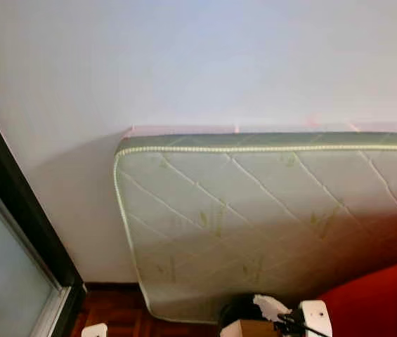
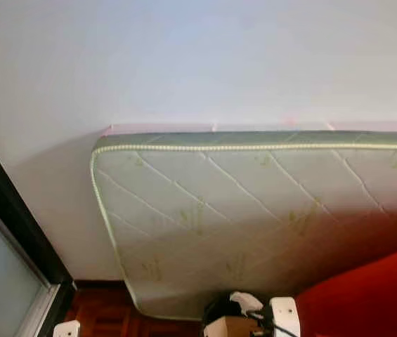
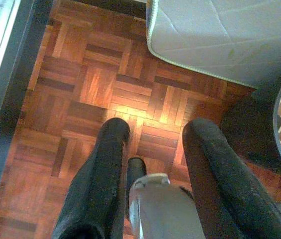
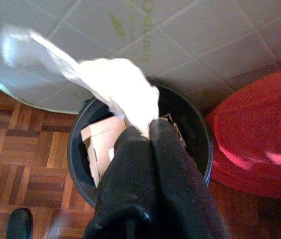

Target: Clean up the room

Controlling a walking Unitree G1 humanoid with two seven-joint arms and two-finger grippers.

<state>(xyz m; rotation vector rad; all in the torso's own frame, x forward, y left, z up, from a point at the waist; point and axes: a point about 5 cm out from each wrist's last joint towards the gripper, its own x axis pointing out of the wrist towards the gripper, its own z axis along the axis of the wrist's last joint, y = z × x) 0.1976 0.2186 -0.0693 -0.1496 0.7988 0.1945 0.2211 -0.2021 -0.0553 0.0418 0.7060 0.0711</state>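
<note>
A pale wall (image 1: 198,63) takes up most of the head views, and a quilted white mattress (image 1: 268,217) with green leaf prints and green piping stands on its edge leaning against it. At the left runs a dark door frame (image 1: 15,203) with frosted glass. A red cushioned seat (image 4: 259,134) sits at the lower right, close beside the mattress. Below lies a parquet floor (image 3: 90,84) of reddish wood blocks. A round black bin (image 4: 80,164) stands on that floor, just in front of the mattress and next to the red seat, with a piece of cardboard (image 4: 100,142) inside it. The right gripper (image 4: 147,129) hangs over the bin, its jaws pressed together on a crumpled white tissue (image 4: 115,84) that sticks out above the bin's opening. The left gripper (image 3: 152,132) points down at bare parquet, its jaws spread and holding nothing, with the bin's rim close by.
</note>
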